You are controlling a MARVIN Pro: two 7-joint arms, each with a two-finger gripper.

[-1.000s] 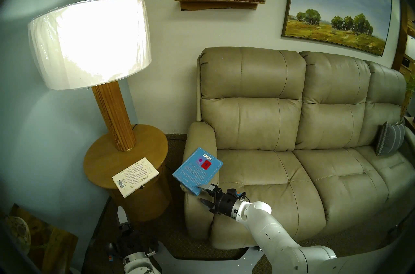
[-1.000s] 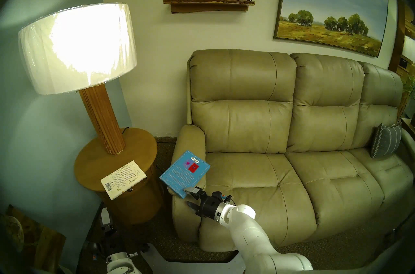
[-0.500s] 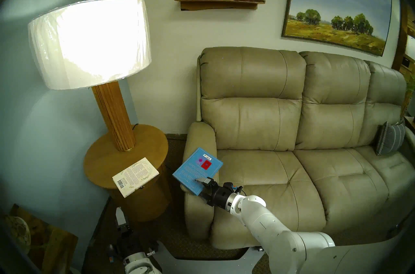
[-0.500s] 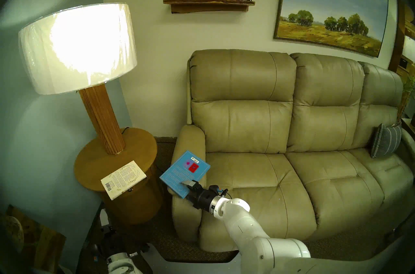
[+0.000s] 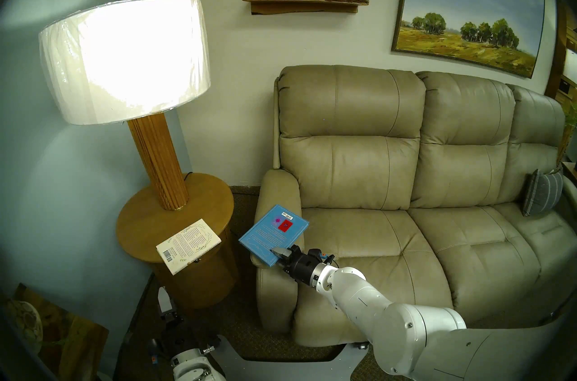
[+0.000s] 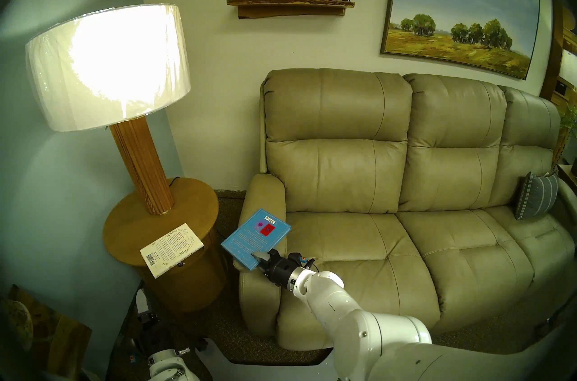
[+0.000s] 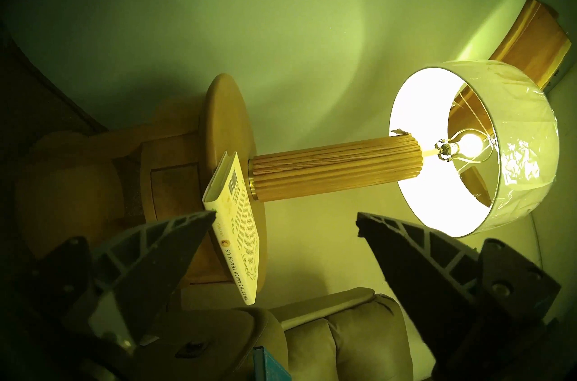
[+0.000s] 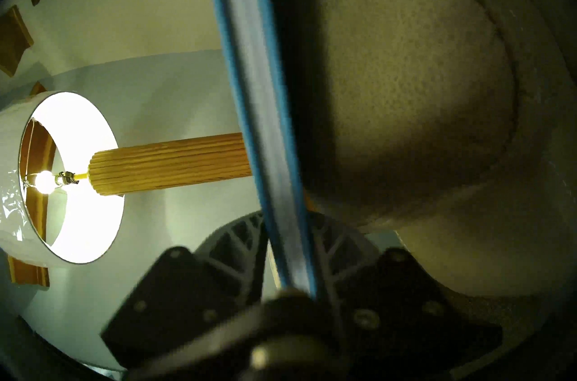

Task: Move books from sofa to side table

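Note:
The light-blue book [image 5: 271, 233] with a red square lies on the beige sofa's [image 5: 374, 246] left armrest [image 5: 278, 193]. Its left corner overhangs the armrest. My right gripper [image 5: 279, 257] is shut on the book's near corner. In the right wrist view the book's edge [image 8: 249, 58] runs between the closed fingers [image 8: 324, 249]. The cream book [image 5: 187, 244] lies on the round wooden side table [image 5: 140, 214], overhanging its front edge. My left gripper [image 7: 285, 221] is open and empty, low beside the table, facing the cream book [image 7: 240, 233].
A tall lit lamp [image 5: 125, 58] stands on the back of the side table on a thick wooden post [image 5: 159, 161]. A narrow gap of carpet [image 5: 243, 208] separates table and armrest. A grey striped pillow [image 5: 541, 193] sits at the sofa's right end.
My right gripper, open at the blue book's near corner one second ago, has moved forward over that corner and closed on it. The book has shifted slightly. The cream book has not moved.

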